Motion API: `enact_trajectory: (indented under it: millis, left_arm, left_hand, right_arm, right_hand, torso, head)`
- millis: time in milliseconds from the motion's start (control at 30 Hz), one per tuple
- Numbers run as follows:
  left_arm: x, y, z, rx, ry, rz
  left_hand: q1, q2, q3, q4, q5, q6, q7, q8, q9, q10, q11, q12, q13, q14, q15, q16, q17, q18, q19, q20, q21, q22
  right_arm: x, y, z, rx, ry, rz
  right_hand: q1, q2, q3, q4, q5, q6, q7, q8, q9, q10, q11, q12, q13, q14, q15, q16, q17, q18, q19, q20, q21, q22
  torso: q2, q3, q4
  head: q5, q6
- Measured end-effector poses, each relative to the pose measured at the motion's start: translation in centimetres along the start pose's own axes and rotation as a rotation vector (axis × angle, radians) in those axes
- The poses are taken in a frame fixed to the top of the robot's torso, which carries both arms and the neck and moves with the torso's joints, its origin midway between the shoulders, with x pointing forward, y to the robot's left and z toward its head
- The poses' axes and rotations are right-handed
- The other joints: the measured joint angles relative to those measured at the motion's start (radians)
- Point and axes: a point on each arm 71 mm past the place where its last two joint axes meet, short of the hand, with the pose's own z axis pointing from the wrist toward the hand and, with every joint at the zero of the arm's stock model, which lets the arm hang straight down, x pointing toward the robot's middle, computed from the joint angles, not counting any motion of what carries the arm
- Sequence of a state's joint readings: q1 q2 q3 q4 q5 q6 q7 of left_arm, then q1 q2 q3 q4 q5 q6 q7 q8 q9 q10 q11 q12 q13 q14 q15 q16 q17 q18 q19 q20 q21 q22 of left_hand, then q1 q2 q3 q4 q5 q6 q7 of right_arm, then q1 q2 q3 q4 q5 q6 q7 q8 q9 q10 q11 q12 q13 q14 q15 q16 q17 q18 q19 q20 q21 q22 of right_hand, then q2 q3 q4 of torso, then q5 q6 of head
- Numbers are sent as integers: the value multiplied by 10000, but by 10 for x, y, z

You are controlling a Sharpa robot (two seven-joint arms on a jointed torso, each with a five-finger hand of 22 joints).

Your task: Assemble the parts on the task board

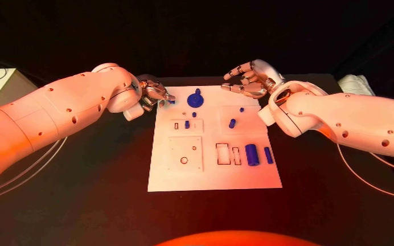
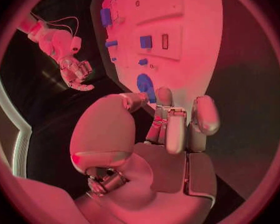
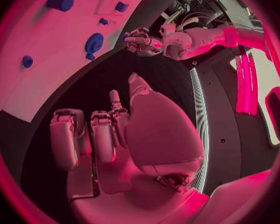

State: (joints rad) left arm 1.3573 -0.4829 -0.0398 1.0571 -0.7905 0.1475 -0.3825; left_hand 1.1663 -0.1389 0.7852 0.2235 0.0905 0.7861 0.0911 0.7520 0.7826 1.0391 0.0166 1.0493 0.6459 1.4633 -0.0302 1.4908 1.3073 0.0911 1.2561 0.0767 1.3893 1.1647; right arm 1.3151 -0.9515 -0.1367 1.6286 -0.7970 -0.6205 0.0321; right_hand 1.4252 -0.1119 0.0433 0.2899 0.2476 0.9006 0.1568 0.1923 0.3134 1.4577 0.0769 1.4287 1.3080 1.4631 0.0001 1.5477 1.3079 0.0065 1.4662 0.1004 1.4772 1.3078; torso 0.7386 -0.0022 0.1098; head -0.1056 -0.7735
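The task board (image 1: 215,177) lies flat at the centre of the table (image 1: 82,200), with blue parts (image 1: 252,155) seated in its recesses. At its far edge, the left robot hand (image 1: 152,95) has fingers curled, gripping a small blue part; the right robot hand (image 1: 249,81) hovers with fingers apart, empty.

bare board front (image 1: 213,177), blue parts (image 1: 252,155) midboard

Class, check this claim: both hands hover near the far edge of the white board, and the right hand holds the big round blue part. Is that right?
Not quite. In the head view the right hand holds nothing; its fingers are partly open. The big round blue part lies on the board near its far edge, between the two hands. The left hand does hover at the far edge.
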Motion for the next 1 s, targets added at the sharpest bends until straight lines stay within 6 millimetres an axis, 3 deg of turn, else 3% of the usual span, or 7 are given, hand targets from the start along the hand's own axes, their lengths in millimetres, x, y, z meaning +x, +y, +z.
enact_trajectory:
  millis: [233, 267, 300, 600, 1000]
  left_arm:
    - [18, -4, -10, 218, 184, 694]
    - [21, -4, -11, 216, 193, 802]
    - [24, -3, -12, 207, 194, 902]
    - [42, 0, -16, 57, 32, 1707]
    - [58, 0, -14, -153, -74, 2285]
  left_hand:
    - [-99, -98, -86, -93, 0, 43, -42, 0, 6, 301, -25, 266, 328, 35, -35, 177, 0, 1, 200, -50, 148, 251]
    - [-124, -123, 139, -369, -1, 62, -61, -1, 7, 322, -45, 273, 366, 35, -35, 186, 0, 1, 200, -50, 148, 280]
    - [-196, -124, 181, -408, -1, 108, -85, -1, 6, 398, -38, 321, 421, 17, -53, 217, 0, 0, 261, -62, 189, 329]
    - [-644, -225, 136, -473, 444, 366, -75, 339, 7, 1375, -274, 972, 1272, 33, -290, 528, 0, 1, 758, -244, 464, 879]
    - [-736, -315, 96, -516, 529, 452, -93, 497, 7, 1714, -398, 1222, 1627, 34, -358, 650, 0, 1, 842, -300, 502, 1004]
  right_arm:
    - [-1, -1, -1, 35, 18, -10]
    - [-1, -1, -1, 38, 21, -11]
    - [-2, -1, -1, 42, 23, -12]
    - [-2, -2, -1, 69, 48, -22]
    - [-1, -3, 0, 94, 112, -26]
  right_hand:
    - [-17, 17, 0, 0, 0, 0, 0, 0, 0, 0, 0, 0, 0, 0, 0, 0, -1, 0, 0, 0, 0, -1]
    - [-29, 29, 0, 0, 0, 0, 0, 0, 0, 0, 0, 0, 0, 0, 0, 0, -1, 0, 0, 0, 0, -1]
    - [-29, 29, 0, 0, 0, 0, 0, 0, 0, 0, 0, 0, 0, 0, 0, 0, -1, 0, 0, 0, 0, -1]
    - [-41, 41, 0, 0, 0, 0, 0, 0, 0, 0, 0, 0, 0, 0, 0, 0, -2, 0, 0, 0, 0, -3]
    - [-40, 40, 0, 0, 0, 0, 0, 0, 0, 0, 0, 0, 0, 0, 0, 0, -3, 1, 0, 0, -47, -4]
  torso:
    - [-65, -5, 50]
    - [-74, -6, 56]
    - [-83, -8, 63]
    - [-109, -18, 83]
    - [-122, -31, 100]
  head:
    - [30, -80]
    - [30, -89]
    - [30, -111]
    - [101, -166]
    - [154, -251]
